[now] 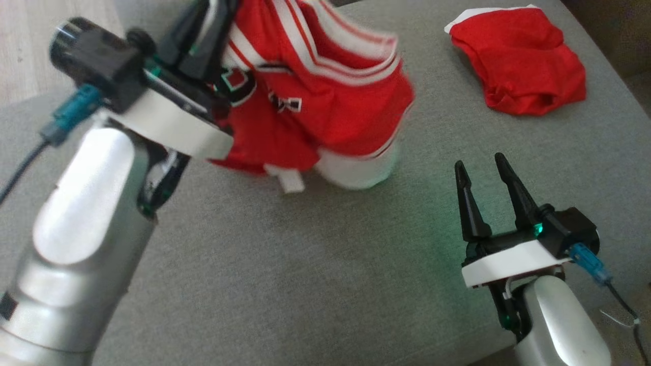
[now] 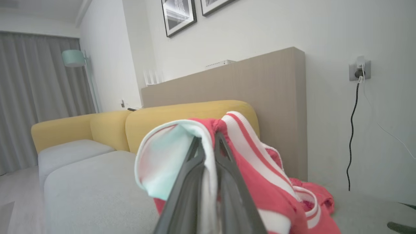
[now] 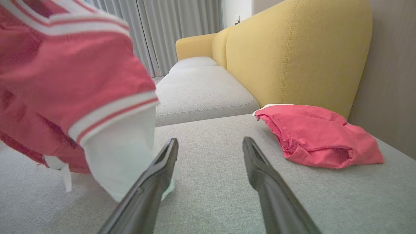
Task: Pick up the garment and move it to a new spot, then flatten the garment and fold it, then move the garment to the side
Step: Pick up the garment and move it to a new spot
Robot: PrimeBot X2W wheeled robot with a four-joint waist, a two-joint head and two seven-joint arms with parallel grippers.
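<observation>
Dangling garment (image 1: 330, 107) in left end effector (image 2: 208, 139)

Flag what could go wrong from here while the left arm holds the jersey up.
1. The left pincer pinches only a striped edge of the red jersey; the fabric may slip out.
2. The jersey's white end hangs right beside the open right pincer and could snag on a finger.

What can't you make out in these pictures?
- Head view: lettering on the red jersey, blurred and partly behind the left gripper.
- Head view: what the folded red garment is; its folds hide that.
- Left wrist view: framed pictures, cut off by the top edge.
</observation>
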